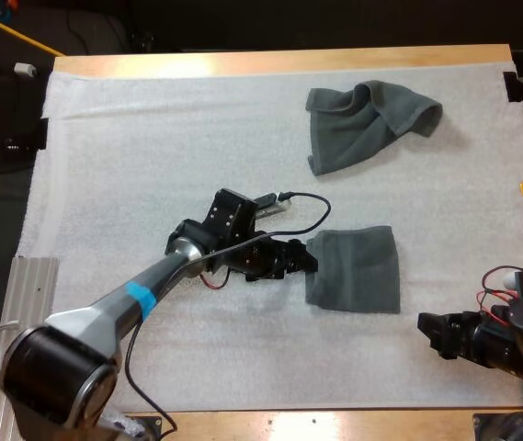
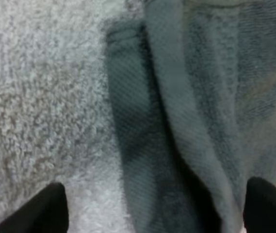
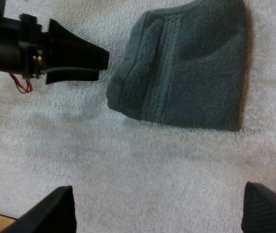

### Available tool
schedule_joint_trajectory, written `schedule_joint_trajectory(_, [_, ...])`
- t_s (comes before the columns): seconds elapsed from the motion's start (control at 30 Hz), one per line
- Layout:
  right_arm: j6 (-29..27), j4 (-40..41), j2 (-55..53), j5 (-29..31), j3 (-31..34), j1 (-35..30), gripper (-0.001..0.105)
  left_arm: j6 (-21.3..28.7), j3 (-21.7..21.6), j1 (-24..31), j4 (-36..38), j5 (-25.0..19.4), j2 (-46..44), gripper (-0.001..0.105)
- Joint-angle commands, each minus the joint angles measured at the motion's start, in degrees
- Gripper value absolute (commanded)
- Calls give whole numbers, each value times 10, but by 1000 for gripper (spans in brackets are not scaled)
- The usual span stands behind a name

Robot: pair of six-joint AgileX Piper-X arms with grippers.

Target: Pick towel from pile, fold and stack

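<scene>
The left gripper (image 1: 309,261) is staying low at the near-left edge of the folded towel (image 1: 355,270), which is lying flat around the middle of the white mat (image 1: 151,138); its fingers (image 2: 50,211) are standing apart, with the towel's hem lying between them. The crumpled towel (image 1: 369,121) is lying well apart, toward the far side; the right gripper (image 1: 425,327) is hovering over bare mat at the front right, its fingers (image 3: 48,213) being spread and pinching nothing.
</scene>
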Motion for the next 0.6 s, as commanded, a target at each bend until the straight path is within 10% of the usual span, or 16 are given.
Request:
schedule_joint_trajectory(0.0, [-7,2,-3,2,-3,2,68,-3,-6,-3,-3,6,3,71])
schedule_joint_trajectory(0.57, [-7,2,-3,15,-3,2,68,-24,-16,-67,-17,-19,40,71])
